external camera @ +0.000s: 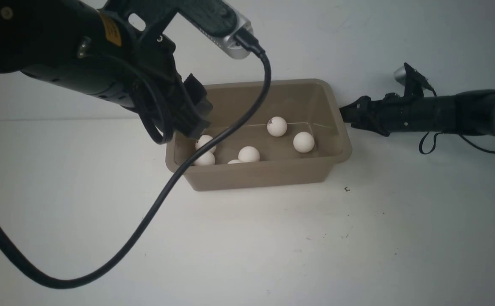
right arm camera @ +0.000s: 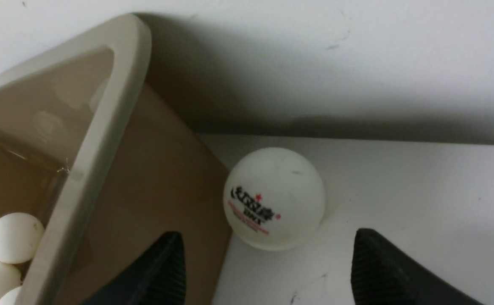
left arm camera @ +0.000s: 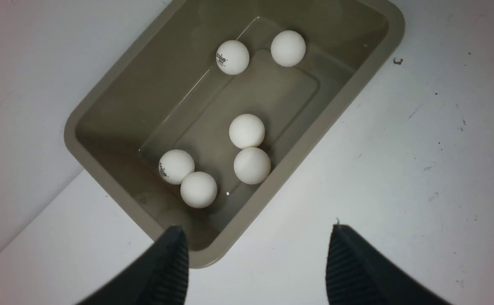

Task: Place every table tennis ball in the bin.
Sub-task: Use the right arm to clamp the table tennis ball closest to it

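Soft, even overhead light, dim vignetted corners, mild blur, deep shadow beside the bin (right arm camera: 102,123).

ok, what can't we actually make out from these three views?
- Front view: the printed white table tennis ball outside the taupe plastic bin is not seen; the bin's wall and the right claw hide it.
- Front view: one white ball is mostly hidden by the bin's near wall, and the black cable crosses two more.
- Right wrist view: whether that printed ball touches the bin's wall.
- Left wrist view: the left claw is cut off by the edge.
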`<state>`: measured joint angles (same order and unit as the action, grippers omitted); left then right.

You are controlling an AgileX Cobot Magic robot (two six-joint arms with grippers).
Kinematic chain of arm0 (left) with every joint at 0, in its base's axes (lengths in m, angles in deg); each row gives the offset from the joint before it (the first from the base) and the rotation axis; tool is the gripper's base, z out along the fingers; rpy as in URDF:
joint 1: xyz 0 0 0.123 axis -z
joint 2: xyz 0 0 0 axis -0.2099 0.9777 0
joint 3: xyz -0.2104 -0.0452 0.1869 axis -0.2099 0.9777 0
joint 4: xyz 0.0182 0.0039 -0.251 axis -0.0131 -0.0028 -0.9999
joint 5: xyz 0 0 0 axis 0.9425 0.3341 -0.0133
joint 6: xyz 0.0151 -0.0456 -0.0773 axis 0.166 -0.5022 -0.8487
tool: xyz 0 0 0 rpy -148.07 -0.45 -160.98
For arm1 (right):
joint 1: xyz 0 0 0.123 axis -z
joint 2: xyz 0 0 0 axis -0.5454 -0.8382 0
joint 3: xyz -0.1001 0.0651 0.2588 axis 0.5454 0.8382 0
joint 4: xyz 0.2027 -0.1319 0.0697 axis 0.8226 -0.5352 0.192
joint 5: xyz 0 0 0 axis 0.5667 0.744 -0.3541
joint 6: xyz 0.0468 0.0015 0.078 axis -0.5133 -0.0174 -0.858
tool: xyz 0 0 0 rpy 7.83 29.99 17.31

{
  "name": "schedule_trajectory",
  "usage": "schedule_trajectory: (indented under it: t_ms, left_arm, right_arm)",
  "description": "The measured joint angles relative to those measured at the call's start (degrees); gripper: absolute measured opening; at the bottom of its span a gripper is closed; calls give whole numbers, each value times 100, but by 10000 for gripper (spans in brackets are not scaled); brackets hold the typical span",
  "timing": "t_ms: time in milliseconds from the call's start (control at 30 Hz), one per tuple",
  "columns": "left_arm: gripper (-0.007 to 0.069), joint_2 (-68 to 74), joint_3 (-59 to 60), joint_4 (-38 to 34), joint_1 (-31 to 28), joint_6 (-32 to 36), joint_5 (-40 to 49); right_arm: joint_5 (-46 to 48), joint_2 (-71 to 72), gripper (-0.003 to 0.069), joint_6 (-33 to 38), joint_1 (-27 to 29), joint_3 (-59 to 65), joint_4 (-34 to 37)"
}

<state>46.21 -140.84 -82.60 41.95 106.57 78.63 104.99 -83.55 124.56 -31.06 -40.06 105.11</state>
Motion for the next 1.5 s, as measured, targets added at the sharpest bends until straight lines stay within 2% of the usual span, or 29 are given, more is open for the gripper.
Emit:
schedule_trajectory:
  t_ms: [300, 967, 1500]
  left_arm:
    - [396, 0, 0, 0, 0, -38, 0]
    - [396, 0, 0, 0, 0, -44, 99]
    - [396, 0, 0, 0, 0, -84, 94]
  right_arm:
    - [-348, 0, 475, 40, -145, 0, 0]
    - [-342, -5, 475, -157, -274, 0, 30]
    - [-301, -16, 474, -734, -337, -17, -561]
